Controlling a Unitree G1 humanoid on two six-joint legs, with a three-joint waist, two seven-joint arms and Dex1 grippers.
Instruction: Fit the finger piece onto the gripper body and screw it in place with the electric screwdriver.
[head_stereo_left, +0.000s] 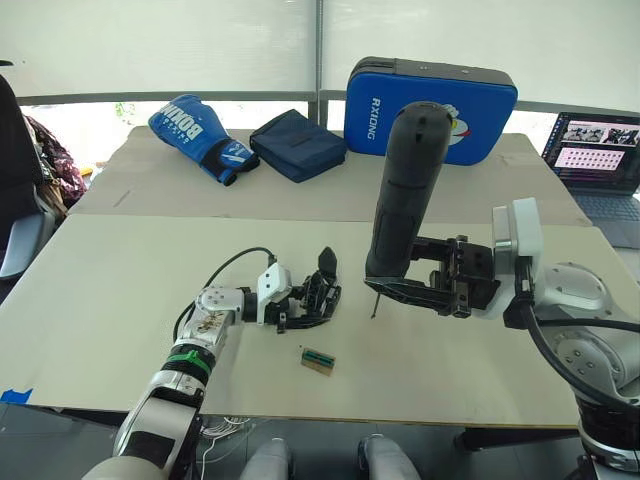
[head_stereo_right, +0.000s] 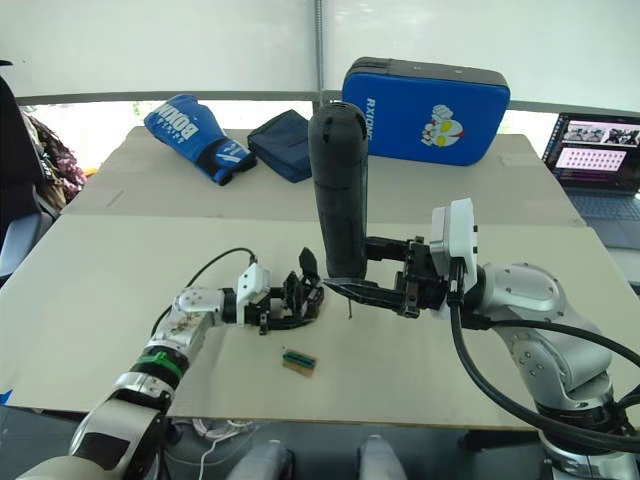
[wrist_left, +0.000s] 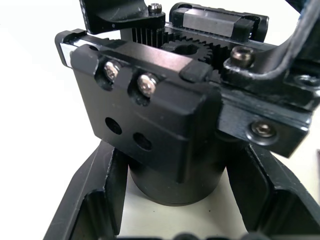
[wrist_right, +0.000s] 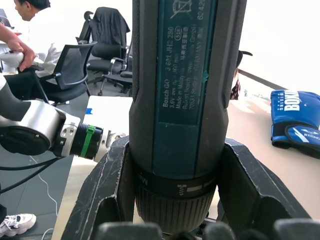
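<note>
Left fingers (head_stereo_left: 312, 305): opening around the gripper body (wrist_left: 150, 115), low over the desk (head_stereo_left: 120, 290), with the finger piece (head_stereo_left: 326, 262) standing up from its far end. Right fingers (head_stereo_left: 405, 270): grasping the electric screwdriver (head_stereo_left: 404, 190) upright, its thin bit (head_stereo_left: 374, 303) pointing down just beside the gripper body, on the side toward my right arm. Small green-topped block (head_stereo_left: 317, 360): on the desk just nearer to me than my left fingers, touching nothing.
</note>
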